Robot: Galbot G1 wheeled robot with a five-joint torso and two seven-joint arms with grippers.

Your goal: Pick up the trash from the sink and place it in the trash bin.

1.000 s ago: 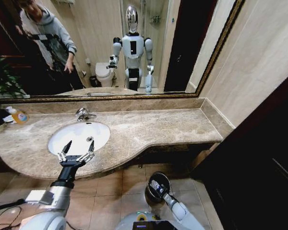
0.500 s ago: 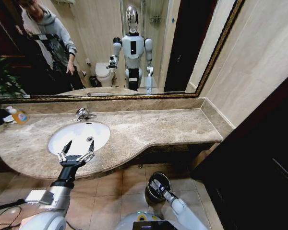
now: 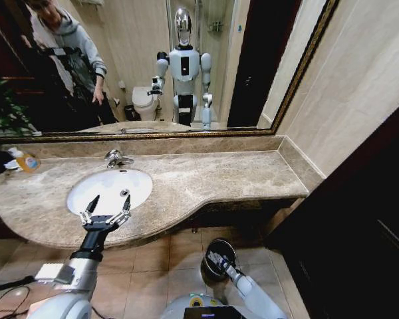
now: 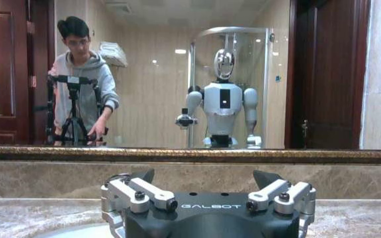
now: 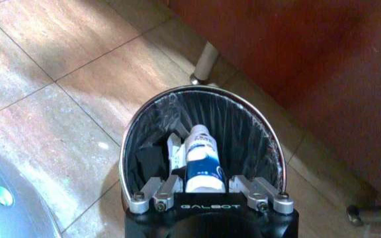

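Trash: a white-and-blue tube (image 5: 200,161), probably light and slick, best gripped mid-body, sits between the right gripper's (image 5: 204,191) jaws above the bin (image 5: 141,129). Left gripper (image 3: 106,211) hovers wide open over the sink (image 3: 139,183).

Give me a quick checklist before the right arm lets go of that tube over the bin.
1. Right gripper over the trash bin opening: ok, seen from the right wrist.
2. White tube with blue marks between the fingers: ok, pointing down into the bin.
3. Bin upright on the floor tiles: ok.
4. Left gripper out of the way: ok, open at the front rim of the sink.
5. Sink free of trash: ok, the basin looks empty in the head view.
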